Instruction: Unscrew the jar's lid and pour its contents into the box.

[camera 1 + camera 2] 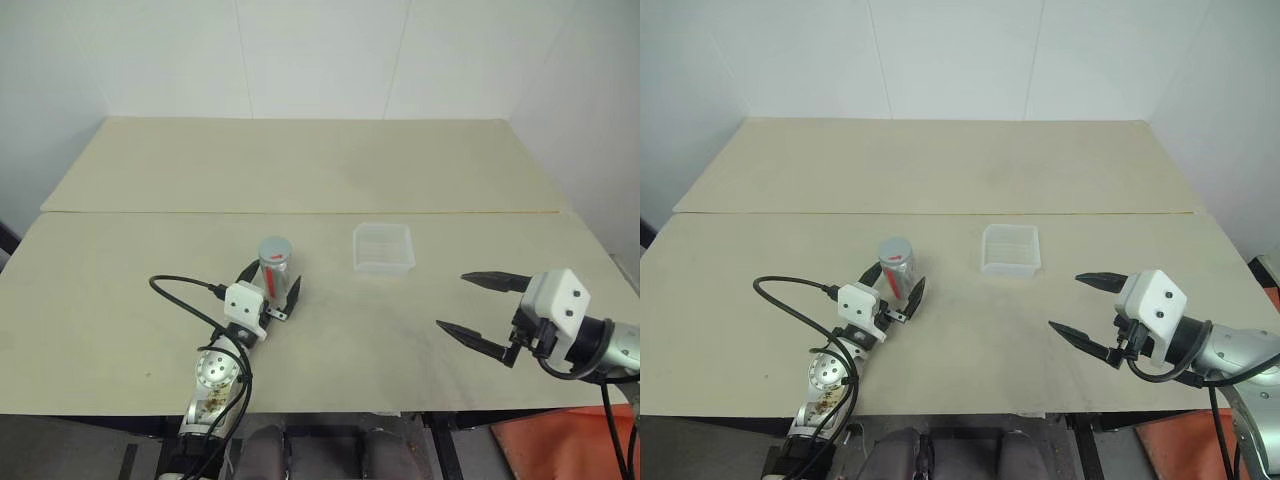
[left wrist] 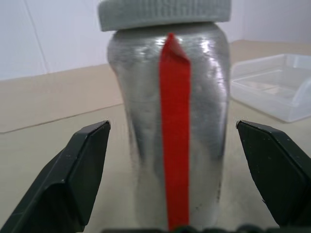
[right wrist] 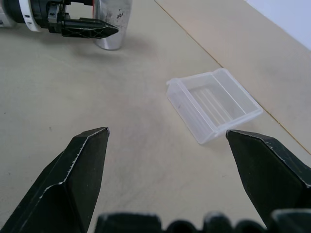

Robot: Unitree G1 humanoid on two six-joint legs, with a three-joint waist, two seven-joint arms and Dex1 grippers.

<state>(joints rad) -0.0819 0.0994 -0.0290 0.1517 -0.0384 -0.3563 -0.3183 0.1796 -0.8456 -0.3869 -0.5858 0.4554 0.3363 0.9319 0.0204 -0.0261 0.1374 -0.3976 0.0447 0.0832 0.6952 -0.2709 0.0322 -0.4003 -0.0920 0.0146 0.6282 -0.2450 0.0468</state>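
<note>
Across the pale table (image 1: 330,180) everything is laid out and nothing has been opened yet. Right arm first: its gripper (image 1: 478,315) hangs over the table's near right side, black fingers spread wide and empty, well apart from the action. Over on the left, the left gripper (image 1: 268,285) has its fingers wide too, one on each side of the jar (image 1: 274,272), and the wrist view shows clear gaps between fingers and silver body, so it brackets the jar without gripping it. The box (image 1: 383,248) sits just right of centre, near the jar but apart from it, upright, and it looks empty. The jar stands upright, red stripe facing the left wrist camera. Smallest of all, the lid (image 1: 274,247) is still seated on top, grey and ribbed at the rim. So by my reading the job is right at the start: the grasp is not yet made, and unscrewing, lifting the lid away and pouring into the box are all still to come.
</note>
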